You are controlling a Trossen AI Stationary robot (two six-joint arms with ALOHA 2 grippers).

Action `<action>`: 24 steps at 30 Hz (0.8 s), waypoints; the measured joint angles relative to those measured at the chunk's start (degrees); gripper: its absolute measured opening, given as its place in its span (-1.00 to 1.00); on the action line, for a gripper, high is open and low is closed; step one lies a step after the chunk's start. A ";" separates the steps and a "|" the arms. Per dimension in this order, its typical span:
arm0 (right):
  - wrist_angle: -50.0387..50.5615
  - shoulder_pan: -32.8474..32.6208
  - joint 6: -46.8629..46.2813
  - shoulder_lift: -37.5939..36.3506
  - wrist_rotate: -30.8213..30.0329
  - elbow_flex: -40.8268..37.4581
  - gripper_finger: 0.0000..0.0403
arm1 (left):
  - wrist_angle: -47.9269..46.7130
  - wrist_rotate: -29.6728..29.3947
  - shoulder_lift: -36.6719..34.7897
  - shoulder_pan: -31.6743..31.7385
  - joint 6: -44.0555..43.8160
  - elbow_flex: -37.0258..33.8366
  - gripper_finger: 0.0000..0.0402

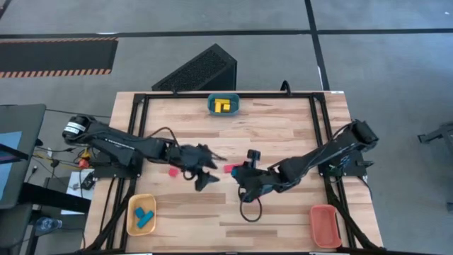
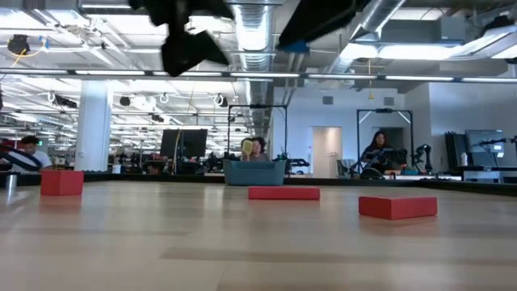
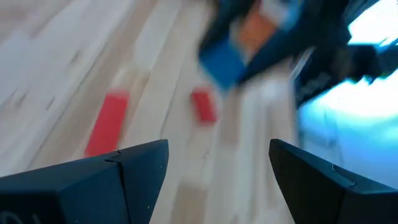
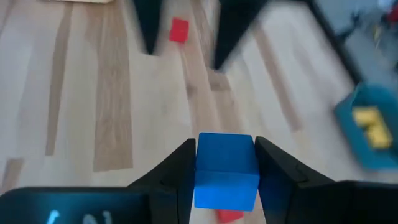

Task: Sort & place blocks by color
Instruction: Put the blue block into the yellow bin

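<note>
Right gripper (image 4: 225,163) near table centre, clamped on a blue block (image 4: 226,169) pinched between its fingers, lifted off the wood. Left gripper (image 3: 217,168) spread wide, empty, toward nine o'clock of it. Probably two red blocks (image 1: 229,168) between them, blurred.

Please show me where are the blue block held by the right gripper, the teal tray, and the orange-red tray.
blue block (image 4: 226,169): right wrist view, middle of its front face, between the fingers.
teal tray (image 1: 211,105): high view, left rim.
orange-red tray (image 1: 325,225): high view, bare floor of the tray.
</note>
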State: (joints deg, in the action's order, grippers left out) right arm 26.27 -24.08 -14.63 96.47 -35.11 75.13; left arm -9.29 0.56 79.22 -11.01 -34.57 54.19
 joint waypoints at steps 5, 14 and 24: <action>-1.94 -0.24 8.06 -0.81 -2.97 0.00 -0.29 | 10.54 3.69 0.59 2.95 -2.14 0.02 0.32; -4.04 -0.26 20.27 -0.64 -9.96 4.39 -0.26 | 15.35 9.28 3.40 6.14 -4.83 0.02 0.32; -4.88 -0.22 23.88 -0.68 -11.09 6.47 -0.25 | 26.28 11.93 4.30 7.17 -5.16 -0.17 0.32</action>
State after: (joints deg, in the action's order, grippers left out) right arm 21.39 -24.30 9.25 95.79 -46.20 81.60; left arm 17.00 12.48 83.52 -3.85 -39.73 54.02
